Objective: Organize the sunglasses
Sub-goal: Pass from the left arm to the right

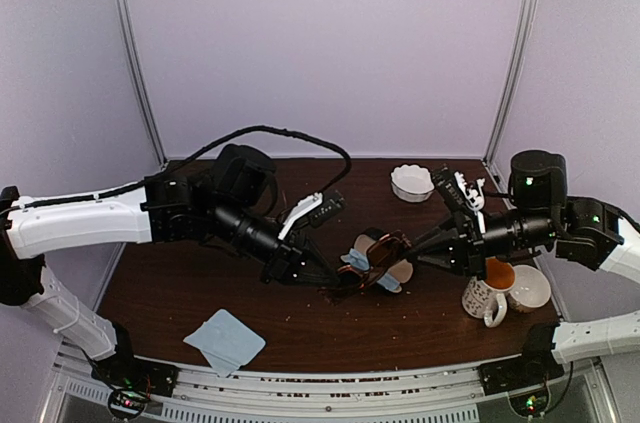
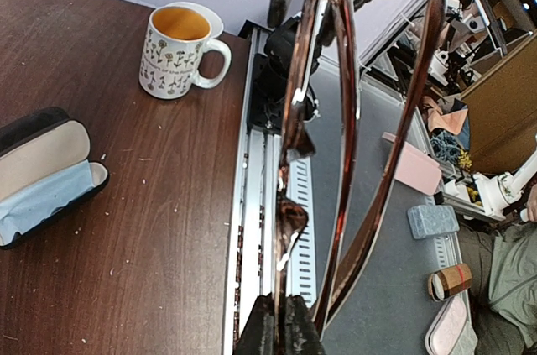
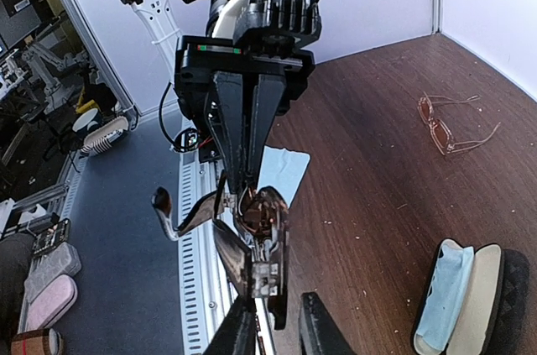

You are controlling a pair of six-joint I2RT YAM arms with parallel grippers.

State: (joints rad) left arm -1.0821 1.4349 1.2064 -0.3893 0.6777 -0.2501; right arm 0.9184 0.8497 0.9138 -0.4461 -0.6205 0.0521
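Lavender walls [image 1: 330,43] are seen behind a dark wood tabletop [image 1: 200,283]. Dark brown sunglasses [image 1: 385,251] are held off the tabletop at centre, between both arms and above an open black case [image 2: 42,174] with cream lining and a blue cloth inside. The left end effector [image 2: 275,334] is clenched on the frame of this pair, with the temples folded in. The right end effector [image 3: 277,326] is placed with its fingers either side of the same pair; it is not yet gripping. A second, reddish pair [image 3: 449,124] is lying unfolded on the tabletop toward the far side, well apart from the case. A floral mug [image 1: 485,298] with a second cup [image 1: 530,288] just beside it is seen near the right arm, a white bowl [image 1: 411,181] at the far edge, and a light-blue cloth [image 1: 225,340] at the near left.
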